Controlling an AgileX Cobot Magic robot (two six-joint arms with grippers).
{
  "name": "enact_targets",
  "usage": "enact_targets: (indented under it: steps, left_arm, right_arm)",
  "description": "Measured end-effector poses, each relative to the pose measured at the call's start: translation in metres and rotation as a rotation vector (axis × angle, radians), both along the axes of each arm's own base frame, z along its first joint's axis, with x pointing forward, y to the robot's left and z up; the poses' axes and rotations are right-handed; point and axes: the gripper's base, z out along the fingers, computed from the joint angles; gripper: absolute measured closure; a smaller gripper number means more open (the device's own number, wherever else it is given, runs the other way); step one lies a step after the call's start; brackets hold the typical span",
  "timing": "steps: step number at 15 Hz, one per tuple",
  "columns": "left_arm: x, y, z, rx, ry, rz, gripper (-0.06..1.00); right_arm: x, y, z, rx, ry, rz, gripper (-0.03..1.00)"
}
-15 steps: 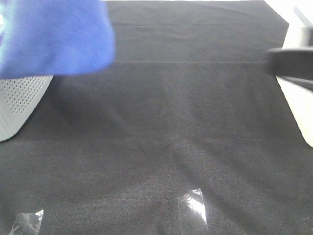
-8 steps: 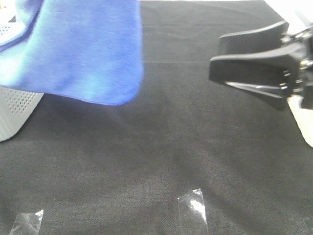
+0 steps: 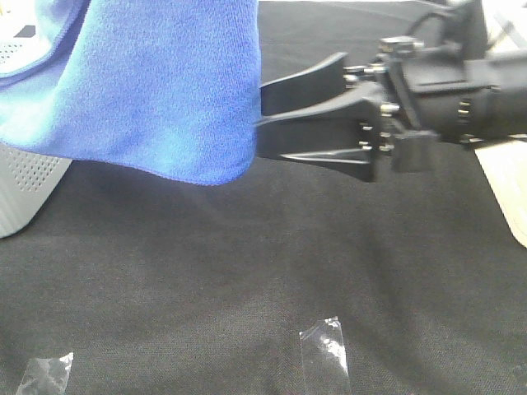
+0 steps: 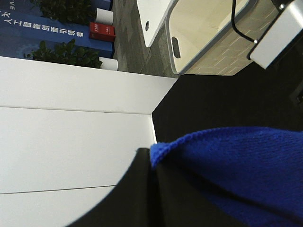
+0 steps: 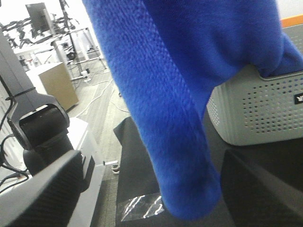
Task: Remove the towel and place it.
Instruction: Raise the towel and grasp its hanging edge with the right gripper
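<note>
The bright blue towel [image 3: 156, 90] hangs lifted above the grey perforated basket [image 3: 25, 189] at the far left, its lower edge free above the black table. My left gripper [image 4: 152, 156] is shut on the towel's hem [image 4: 236, 161]; it is out of the exterior view. My right gripper [image 3: 259, 107] reaches in from the right, open, with its fingertips at the towel's right edge. In the right wrist view the hanging towel corner [image 5: 180, 142] sits between its two spread fingers [image 5: 42, 189], with the basket [image 5: 265, 109] behind.
A black cloth [image 3: 272, 263] covers the table. Two clear tape pieces [image 3: 325, 350] [image 3: 45, 374] lie near the front edge. A white object [image 3: 510, 189] lies at the right edge. A beige bin [image 4: 203, 33] stands on the table at its right edge.
My right gripper has come in from the right edge and moved left up to the towel. The towel has swung further right and hangs lower.
</note>
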Motion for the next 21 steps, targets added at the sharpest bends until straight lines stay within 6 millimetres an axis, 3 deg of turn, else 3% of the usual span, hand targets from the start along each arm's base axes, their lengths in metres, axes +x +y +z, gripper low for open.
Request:
enact_targets:
  steps: [4,8,13,18,21]
  left_arm:
    - [0.0,0.0,0.001,-0.004,-0.004,0.001,0.94]
    - [0.009,-0.008,-0.003,-0.027,-0.003,0.01,0.94]
    - [0.014,-0.009,-0.007,-0.014,0.004,0.038,0.94]
    - [0.017,-0.003,-0.012,0.063,0.012,0.101,0.94]
    - [0.022,0.001,-0.012,0.074,0.002,0.171,0.94]
  right_arm:
    - [0.006,0.005,-0.009,-0.012,0.025,0.004,0.21]
    - [0.004,0.033,-0.016,-0.026,0.028,0.061,0.21]
    - [0.006,0.035,-0.015,-0.034,0.029,0.049,0.23]
    - [0.013,0.033,-0.021,-0.091,0.068,-0.03,0.69]
    - [0.013,0.032,-0.025,-0.134,0.077,-0.04,0.77]
